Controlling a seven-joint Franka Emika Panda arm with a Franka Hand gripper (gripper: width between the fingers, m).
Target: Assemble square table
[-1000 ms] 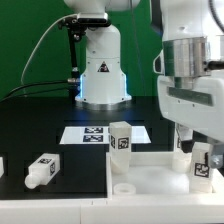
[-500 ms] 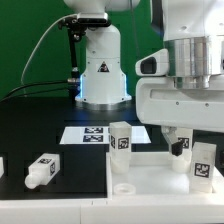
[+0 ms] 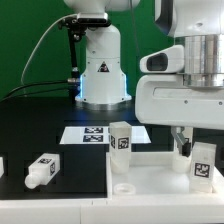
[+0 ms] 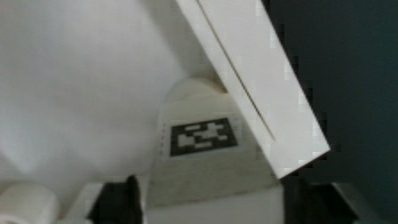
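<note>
Here the big white arm fills the exterior view's right, low over the square table top [image 3: 150,165], which lies flat on the black worktop [image 3: 40,135]. One leg [image 3: 121,139] stands at the slab's far corner, and another leg [image 3: 203,163] stands under the end effector [image 3: 190,148]. The marker board [image 3: 85,133] lies behind. A loose leg [image 3: 41,171] lies well apart on the exterior view's left. In the wrist view, the dark fingers [image 4: 114,200] sit on each side of a tagged leg [image 4: 205,140], but whether they squeeze it cannot be told.
</note>
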